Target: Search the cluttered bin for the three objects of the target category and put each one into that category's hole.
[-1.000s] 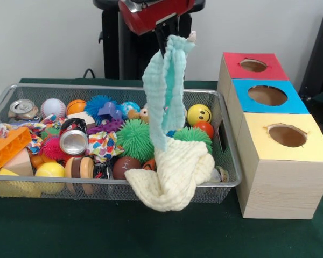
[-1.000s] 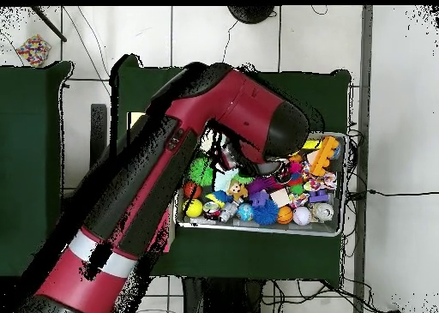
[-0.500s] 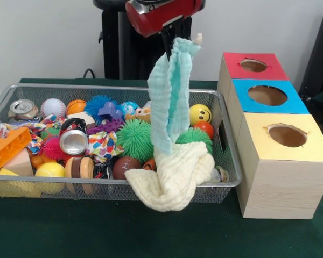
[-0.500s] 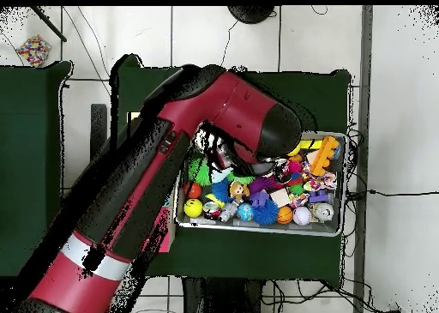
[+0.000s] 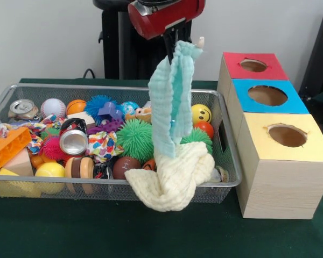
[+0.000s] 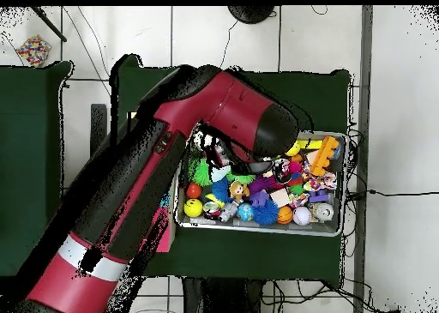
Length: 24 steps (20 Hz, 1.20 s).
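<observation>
Gripper (image 5: 175, 42) clamps teal cloth (image 5: 171, 102) — aloft.

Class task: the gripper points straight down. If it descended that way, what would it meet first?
Apart from the teal cloth the gripper holds, probably the cream cloth on the bin's rim; depth is unclear.

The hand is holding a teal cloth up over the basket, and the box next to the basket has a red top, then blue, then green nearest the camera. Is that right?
Not quite. In the front view the hand does hold the teal cloth above the basket, but the nearest box top is yellow, not green. Red and blue are right.
</observation>
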Tool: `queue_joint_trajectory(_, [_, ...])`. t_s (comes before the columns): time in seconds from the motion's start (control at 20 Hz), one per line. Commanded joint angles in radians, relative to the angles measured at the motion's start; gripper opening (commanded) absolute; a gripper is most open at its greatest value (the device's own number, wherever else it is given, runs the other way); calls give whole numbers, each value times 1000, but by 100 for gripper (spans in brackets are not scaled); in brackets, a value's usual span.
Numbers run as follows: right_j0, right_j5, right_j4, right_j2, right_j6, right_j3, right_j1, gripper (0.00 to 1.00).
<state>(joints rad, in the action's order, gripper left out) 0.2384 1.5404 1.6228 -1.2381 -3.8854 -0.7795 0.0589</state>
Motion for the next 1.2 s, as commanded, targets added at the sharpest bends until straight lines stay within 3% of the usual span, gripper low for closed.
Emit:
queue_joint_trajectory(0.05, [-6, -20, -51, 110, -148, -55, 2, 0])
queue_joint_trajectory(0.15, [-8, -16, -50, 111, -147, -53, 1, 0])
queue_joint_trajectory(0.2, [-8, -15, -49, 111, -147, -52, 1, 100])
queue_joint_trajectory(0.8, [-19, -73, -71, 125, -50, -53, -12, 100])
queue_joint_trajectory(1.0, [-41, -80, 15, 97, 73, -54, 51, 100])
queue_joint_trajectory(1.2, [-71, -101, 75, 69, 116, -29, 83, 100])
